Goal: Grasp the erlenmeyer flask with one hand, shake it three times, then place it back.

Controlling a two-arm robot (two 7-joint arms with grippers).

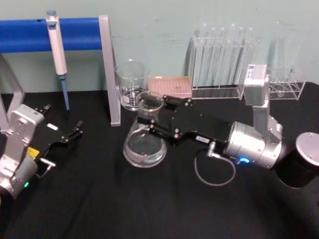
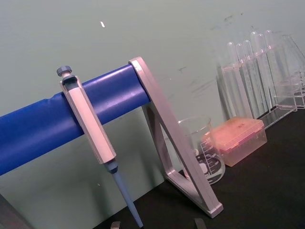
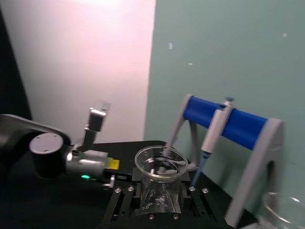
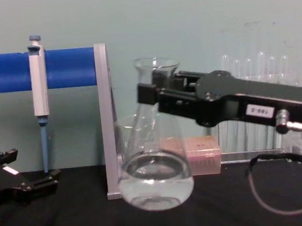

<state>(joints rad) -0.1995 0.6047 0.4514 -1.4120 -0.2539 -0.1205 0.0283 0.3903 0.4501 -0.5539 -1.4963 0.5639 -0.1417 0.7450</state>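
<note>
The erlenmeyer flask (image 1: 144, 144) is clear glass with a little liquid in its wide base, and it is held up above mid-table, leaning slightly. My right gripper (image 1: 155, 117), the hand, reaches in from the right and is shut on the flask's neck just below the flared rim. The chest view shows the flask (image 4: 156, 180) with the black gripper (image 4: 154, 92) clamped high on the neck; the base is clear of the cloth. In the right wrist view the flask's rim (image 3: 159, 164) sits between the jaws. My left gripper (image 1: 75, 130) rests open at the left, apart from the flask.
A glass beaker (image 1: 132, 84) and a pink tip box (image 1: 170, 85) stand just behind the flask. A pipette (image 1: 57, 55) hangs on the blue-bar stand (image 1: 108, 69) at back left. Test tube racks (image 1: 222, 59) line the back right. The black lidded cylinder (image 1: 309, 149) far right is a joint of my right arm.
</note>
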